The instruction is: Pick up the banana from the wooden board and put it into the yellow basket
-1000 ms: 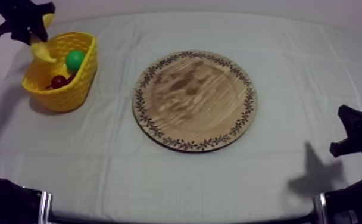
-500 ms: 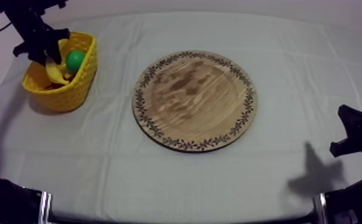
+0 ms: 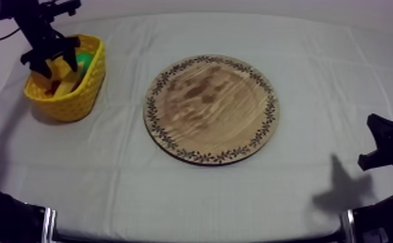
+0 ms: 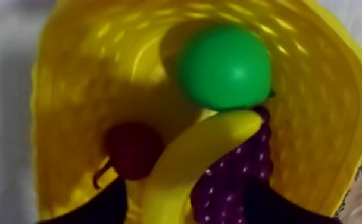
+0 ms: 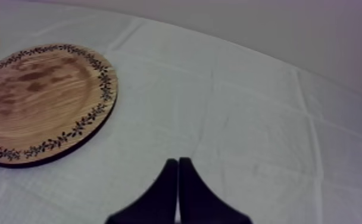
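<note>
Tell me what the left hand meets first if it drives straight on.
Most likely the banana, lying between the left hand's open fingers inside the yellow basket; beside it, the fingers would probably land on the small red fruit and the grapes. Depth is unclear.

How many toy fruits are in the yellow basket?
4: round green fruit, yellow banana beside it, small red fruit and purple grapes flanking the banana. More may lie underneath.

Soft overhead light; a dark shadow (image 3: 342,187) lies near right on the grey-white cloth (image 3: 192,194); glints speckle the yellow woven basket (image 4: 70,89).
</note>
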You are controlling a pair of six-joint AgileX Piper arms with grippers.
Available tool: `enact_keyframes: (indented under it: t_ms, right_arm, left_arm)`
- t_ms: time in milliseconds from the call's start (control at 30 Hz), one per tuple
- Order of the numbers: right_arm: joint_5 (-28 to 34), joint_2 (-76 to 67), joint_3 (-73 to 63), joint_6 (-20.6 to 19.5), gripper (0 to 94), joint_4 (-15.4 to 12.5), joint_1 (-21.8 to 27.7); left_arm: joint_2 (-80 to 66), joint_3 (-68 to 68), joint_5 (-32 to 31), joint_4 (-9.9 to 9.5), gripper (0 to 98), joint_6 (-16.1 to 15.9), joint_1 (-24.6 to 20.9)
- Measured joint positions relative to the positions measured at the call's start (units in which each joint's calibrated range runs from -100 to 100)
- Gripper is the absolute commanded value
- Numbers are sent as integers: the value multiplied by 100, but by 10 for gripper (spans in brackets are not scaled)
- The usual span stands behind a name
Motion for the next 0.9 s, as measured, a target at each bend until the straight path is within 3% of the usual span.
enact_keyframes:
  t_ms: [333,700,900]
  right_arm:
    - [0,0,0,0,2,0,0]
    - [0,0,0,0,2,0,0]
    - [0,0,0,-23,2,0,0]
  left_arm:
    - [-603,41,-141,-111,929,117,91]
    - [-2059,888,-819,-149,681,114,312]
    - [-3027,1739,-1562,-144,614,60,382]
